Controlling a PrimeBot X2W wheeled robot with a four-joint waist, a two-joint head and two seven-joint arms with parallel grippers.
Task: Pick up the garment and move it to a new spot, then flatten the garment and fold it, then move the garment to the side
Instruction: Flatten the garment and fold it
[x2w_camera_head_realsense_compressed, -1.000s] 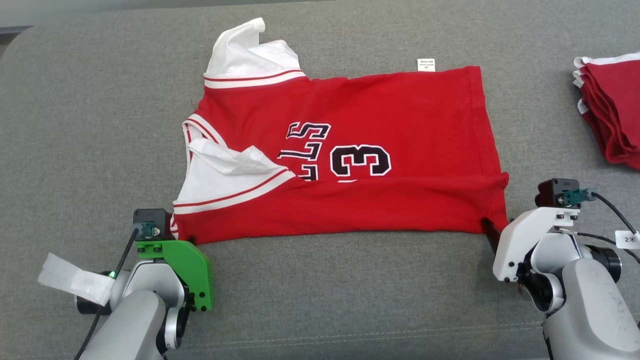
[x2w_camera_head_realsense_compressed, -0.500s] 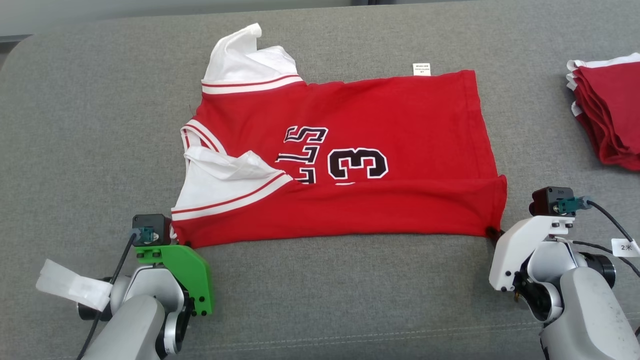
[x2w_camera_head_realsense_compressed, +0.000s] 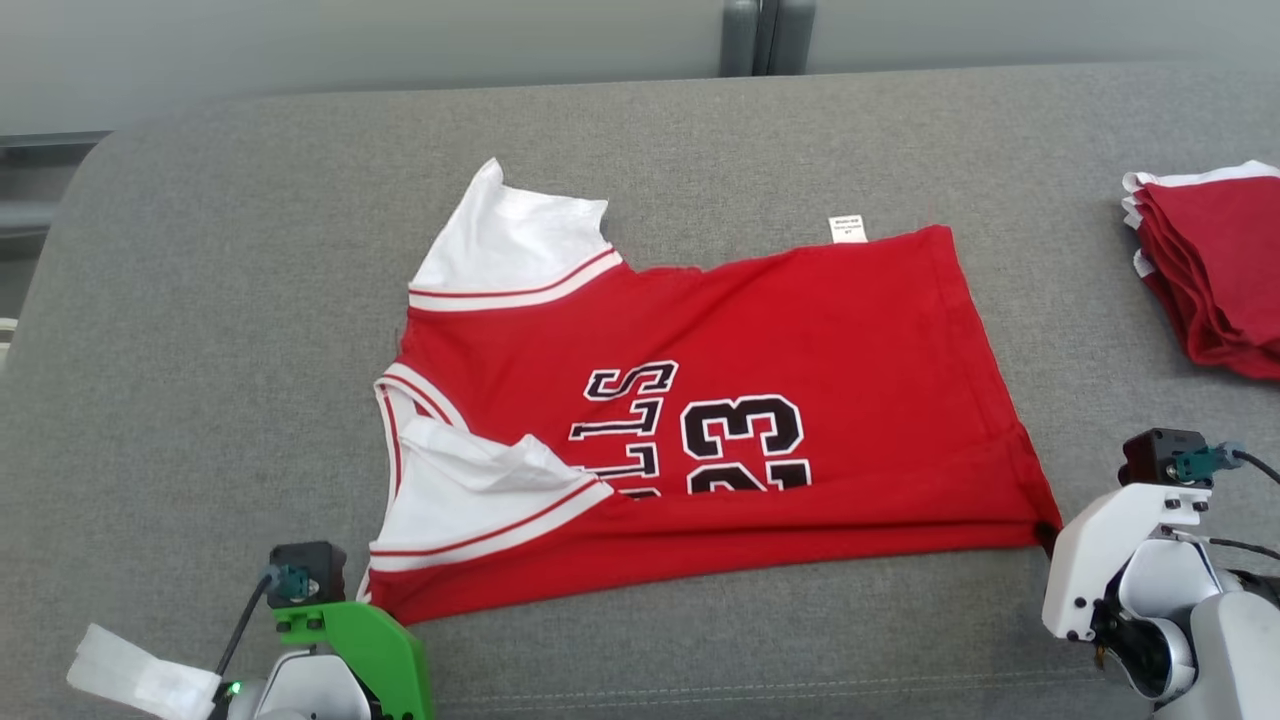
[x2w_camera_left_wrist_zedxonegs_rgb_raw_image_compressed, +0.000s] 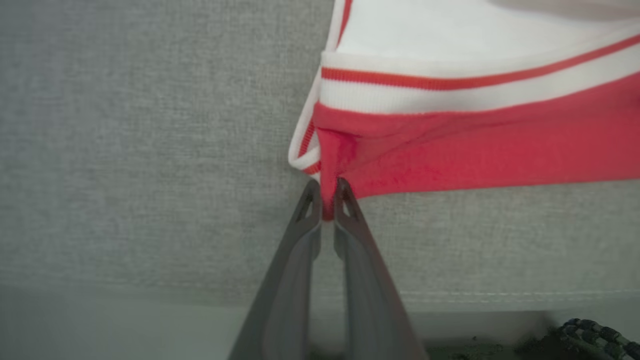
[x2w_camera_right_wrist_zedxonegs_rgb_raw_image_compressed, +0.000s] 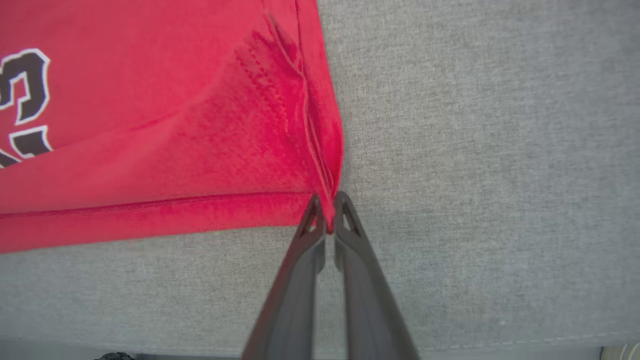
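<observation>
The garment (x2w_camera_head_realsense_compressed: 780, 350) is a red jersey with white sleeves and black "23" lettering, spread sideways on the grey cushion, its near edge folded over. My left gripper (x2w_camera_left_wrist_zedxonegs_rgb_raw_image_compressed: 327, 200) is shut on the near left corner of the garment (x2w_camera_left_wrist_zedxonegs_rgb_raw_image_compressed: 450, 145), just below the white striped sleeve band. My right gripper (x2w_camera_right_wrist_zedxonegs_rgb_raw_image_compressed: 327, 212) is shut on the near right hem corner of the garment (x2w_camera_right_wrist_zedxonegs_rgb_raw_image_compressed: 175, 125). In the head view the left wrist (x2w_camera_head_realsense_compressed: 330, 640) sits at the lower left and the right wrist (x2w_camera_head_realsense_compressed: 1130, 560) at the lower right, each at a corner.
A stack of folded red garments (x2w_camera_head_realsense_compressed: 1210, 270) lies at the far right of the grey cushion (x2w_camera_head_realsense_compressed: 200, 350). The cushion's front seam (x2w_camera_head_realsense_compressed: 700, 690) runs close below the jersey. A wall and a dark post (x2w_camera_head_realsense_compressed: 755, 35) stand behind.
Both grippers closed on the near corners of the garment and drew it toward me. The head camera tilted up, so the whole scene sits lower in view.
</observation>
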